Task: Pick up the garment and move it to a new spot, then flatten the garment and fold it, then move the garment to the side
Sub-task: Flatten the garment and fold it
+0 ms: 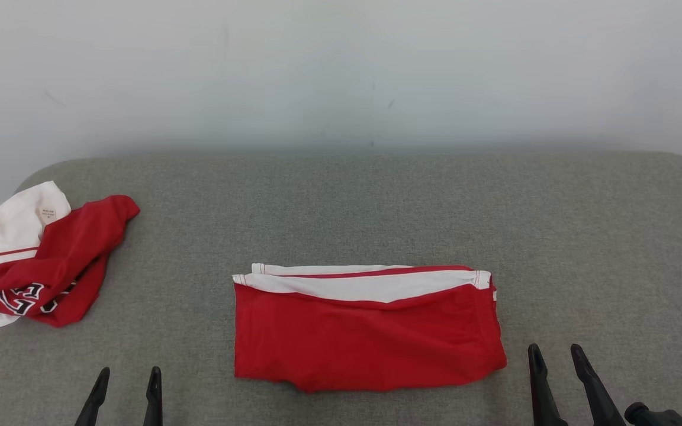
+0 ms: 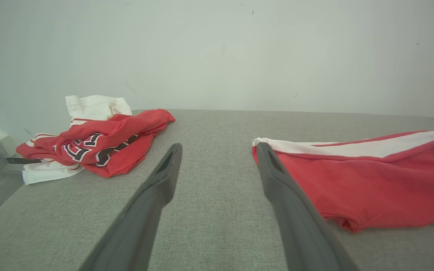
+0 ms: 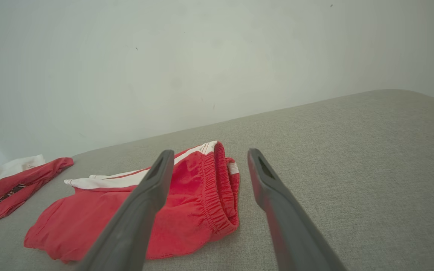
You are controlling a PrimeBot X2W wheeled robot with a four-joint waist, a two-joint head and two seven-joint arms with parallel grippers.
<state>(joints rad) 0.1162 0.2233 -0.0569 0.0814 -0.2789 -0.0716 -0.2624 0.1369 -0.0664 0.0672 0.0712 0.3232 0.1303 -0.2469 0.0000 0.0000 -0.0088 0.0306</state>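
The garment (image 1: pixel 364 331) is a pair of red shorts with white side stripes, folded into a flat rectangle in the middle of the grey surface. The same garment (image 2: pixel 371 177) lies to the right of my fingers in the left wrist view, and the garment (image 3: pixel 187 203) shows its elastic waistband in the right wrist view. My left gripper (image 1: pixel 128 378) hovers open near the front edge, left of the shorts and apart from them. My right gripper (image 1: pixel 554 355) stands open just off the shorts' right end, with nothing between its fingers.
A crumpled red and white jersey (image 1: pixel 39 260) with black lettering lies at the far left edge of the grey padded surface (image 1: pixel 584 236). A pale wall (image 1: pixel 341 71) rises behind. The jersey (image 2: pixel 92 143) sits left of my left fingers.
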